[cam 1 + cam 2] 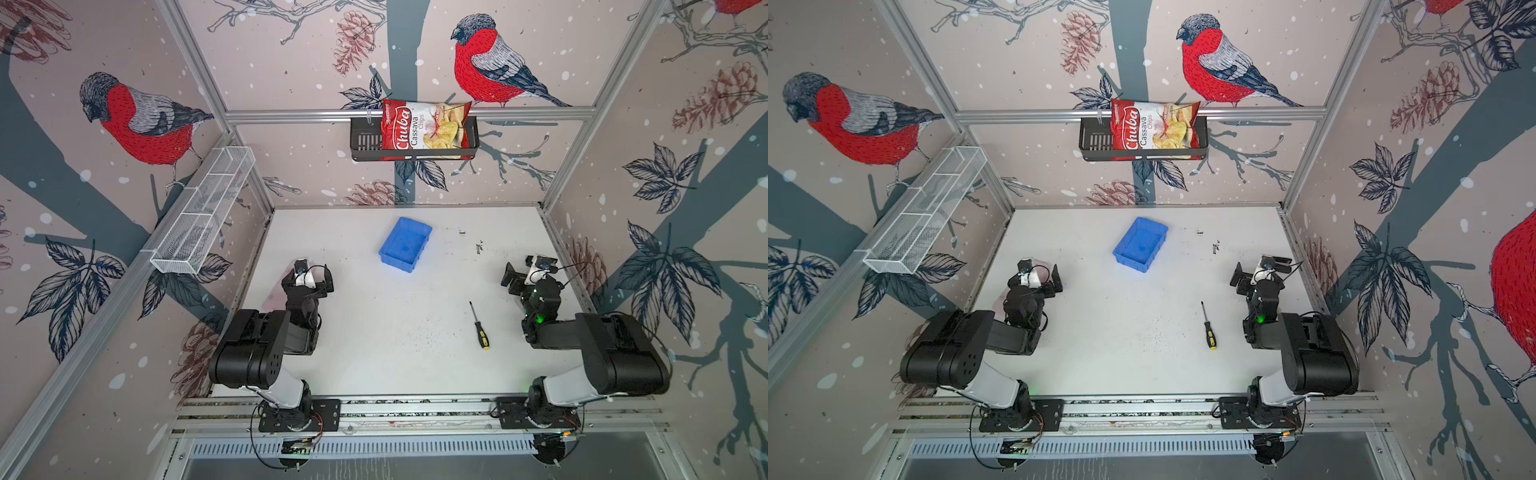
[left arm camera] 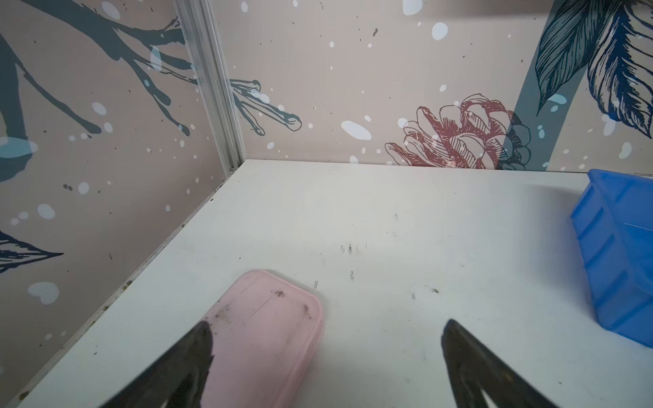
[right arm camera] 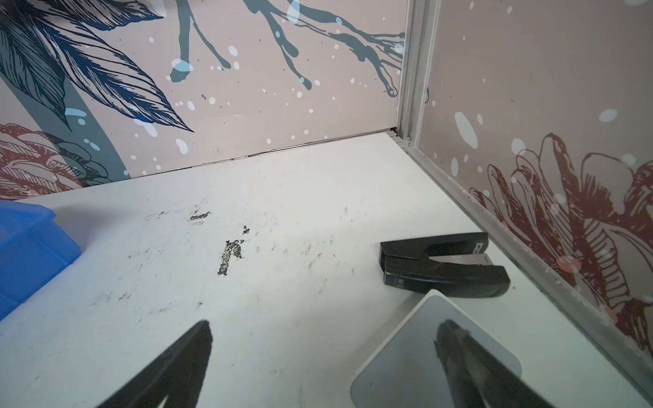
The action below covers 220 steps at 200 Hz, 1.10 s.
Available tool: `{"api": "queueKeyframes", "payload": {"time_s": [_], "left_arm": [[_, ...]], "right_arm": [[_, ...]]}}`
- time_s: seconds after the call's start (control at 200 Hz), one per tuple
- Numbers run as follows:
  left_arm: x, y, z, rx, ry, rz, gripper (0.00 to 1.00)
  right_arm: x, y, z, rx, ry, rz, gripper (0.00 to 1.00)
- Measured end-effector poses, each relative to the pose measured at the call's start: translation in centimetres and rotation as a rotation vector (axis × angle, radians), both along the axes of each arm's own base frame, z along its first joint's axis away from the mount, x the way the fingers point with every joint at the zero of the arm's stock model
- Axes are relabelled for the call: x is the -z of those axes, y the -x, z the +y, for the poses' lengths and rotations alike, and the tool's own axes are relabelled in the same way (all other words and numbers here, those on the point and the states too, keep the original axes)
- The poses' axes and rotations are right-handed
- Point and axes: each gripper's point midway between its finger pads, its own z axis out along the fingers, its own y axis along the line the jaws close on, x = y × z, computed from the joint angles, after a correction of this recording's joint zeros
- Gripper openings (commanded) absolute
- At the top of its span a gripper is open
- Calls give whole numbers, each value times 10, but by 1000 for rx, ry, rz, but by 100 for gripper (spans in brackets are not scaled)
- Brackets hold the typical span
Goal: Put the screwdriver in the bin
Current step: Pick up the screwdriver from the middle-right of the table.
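Note:
The screwdriver (image 1: pixel 478 326) (image 1: pixel 1207 326), thin dark shaft and black-and-yellow handle, lies flat on the white table at the front right, with its tip pointing toward the back. The blue bin (image 1: pixel 397 259) (image 1: pixel 1131 262) stands empty at the back centre; one corner of it shows in each wrist view (image 2: pixel 615 261) (image 3: pixel 31 261). My left gripper (image 1: pixel 308 275) (image 1: pixel 1039 273) (image 2: pixel 328 324) hangs open over the left side with nothing between its fingers. My right gripper (image 1: pixel 525 268) (image 1: pixel 1260 266) (image 3: pixel 325 323) is open and empty near the right wall, behind and to the right of the screwdriver.
A flat pink lid (image 2: pixel 268 328) (image 1: pixel 277 291) lies under my left gripper. A black stapler (image 3: pixel 441 265) and a grey flat plate (image 3: pixel 424 360) lie by the right wall. A black wall basket (image 1: pixel 363 141) holds a chips bag (image 1: pixel 424 129). A white mesh basket (image 1: pixel 203 212) hangs on the left wall.

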Motion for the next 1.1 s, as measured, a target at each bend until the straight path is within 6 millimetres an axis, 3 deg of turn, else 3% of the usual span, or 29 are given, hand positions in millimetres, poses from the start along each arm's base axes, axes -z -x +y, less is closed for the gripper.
{"api": "queueKeyframes", "payload": {"time_s": [0.876, 1.101], "left_arm": [[0, 0, 0, 0, 0, 0, 99], [-1, 10, 0, 0, 0, -4, 99]], "right_arm": [[0, 0, 0, 0, -2, 0, 100], [0, 1, 0, 1, -2, 0, 100]]}}
